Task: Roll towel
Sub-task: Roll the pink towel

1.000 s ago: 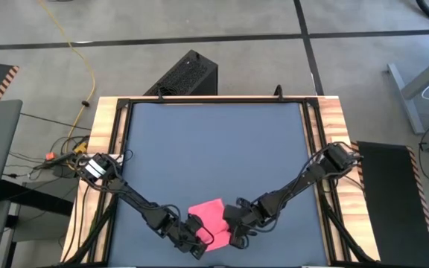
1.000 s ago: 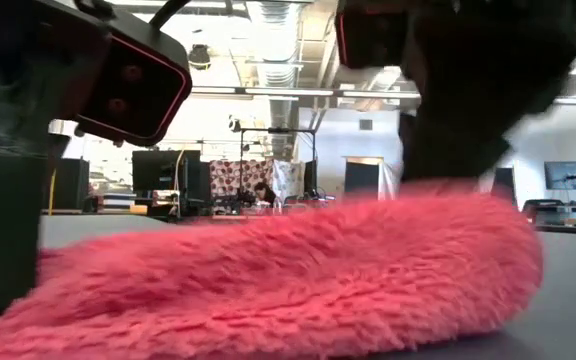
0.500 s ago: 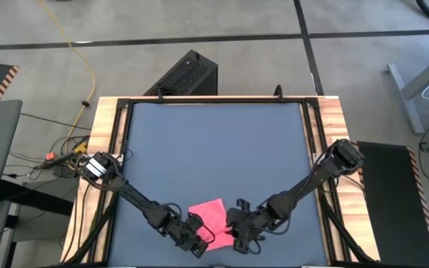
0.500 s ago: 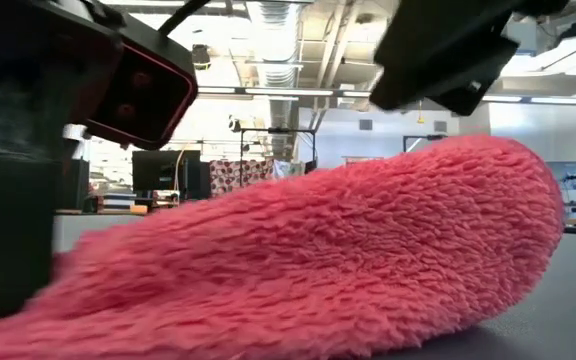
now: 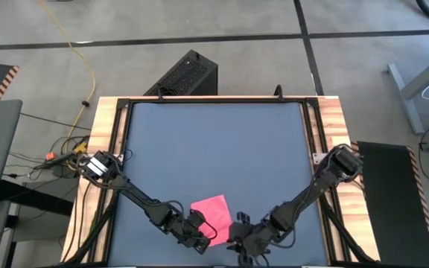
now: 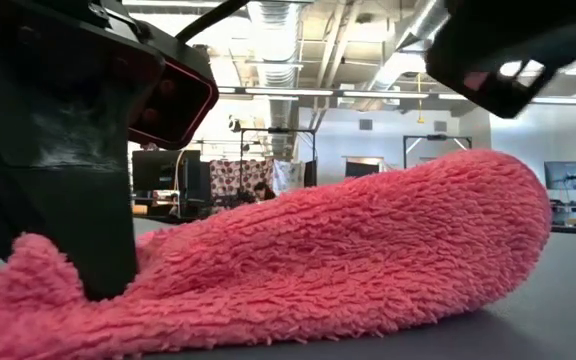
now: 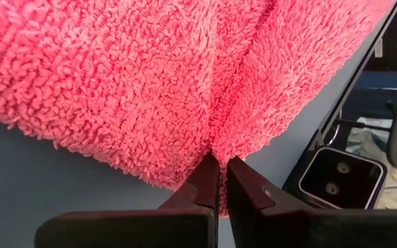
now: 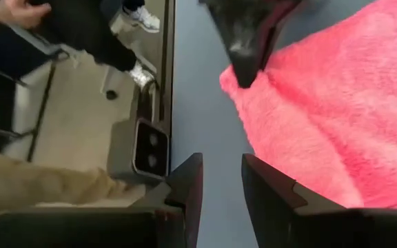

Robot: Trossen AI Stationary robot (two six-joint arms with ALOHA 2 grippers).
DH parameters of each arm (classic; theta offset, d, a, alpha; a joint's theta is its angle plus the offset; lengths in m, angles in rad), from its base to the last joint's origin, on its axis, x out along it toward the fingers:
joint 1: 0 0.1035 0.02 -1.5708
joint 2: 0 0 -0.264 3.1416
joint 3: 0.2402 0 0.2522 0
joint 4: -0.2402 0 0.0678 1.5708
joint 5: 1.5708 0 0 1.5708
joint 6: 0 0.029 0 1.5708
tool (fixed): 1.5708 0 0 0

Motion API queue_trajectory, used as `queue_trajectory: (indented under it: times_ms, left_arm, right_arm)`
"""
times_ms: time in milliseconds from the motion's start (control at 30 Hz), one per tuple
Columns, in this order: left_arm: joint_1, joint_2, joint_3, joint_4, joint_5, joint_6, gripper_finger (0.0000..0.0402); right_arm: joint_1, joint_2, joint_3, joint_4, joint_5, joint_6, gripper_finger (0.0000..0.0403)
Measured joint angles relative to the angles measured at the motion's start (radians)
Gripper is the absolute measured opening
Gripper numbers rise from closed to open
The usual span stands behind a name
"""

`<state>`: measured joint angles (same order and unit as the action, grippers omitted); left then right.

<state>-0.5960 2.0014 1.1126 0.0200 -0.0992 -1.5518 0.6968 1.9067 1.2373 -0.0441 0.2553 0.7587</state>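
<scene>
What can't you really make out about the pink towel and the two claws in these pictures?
- High view: the towel's near corner is hidden under the left gripper.
- Low view: the left gripper's dark body covers the towel's end; the right gripper is cut off by the top edge.
- Right wrist view: right gripper holds nothing; the towel is cut off at the edge.

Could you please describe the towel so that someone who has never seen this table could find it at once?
On the dark grey mat, look at the near edge, between the two end effectors. The towel lies there, small, fluffy and bright pink, the only coloured thing on the mat.
</scene>
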Motion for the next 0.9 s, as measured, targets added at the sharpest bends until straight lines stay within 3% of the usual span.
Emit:
queue_trajectory:
  times_ms: [333,533,900]
  left_arm:
    - [0.004,0.003,-0.002,0.038,-0.041,0.026,0.0000]
    - [0.005,0.003,-0.002,0.039,-0.036,0.029,0.0000]
    - [0.006,0.003,-0.001,0.039,-0.032,0.037,0.0000]
  right_arm:
    - [0.018,0.030,0.001,-0.064,0.117,-0.174,0.0127]
    - [0.016,0.030,0.001,-0.115,0.123,-0.293,0.0127]
    - [0.013,0.030,0.001,-0.225,0.168,-0.317,0.0127]
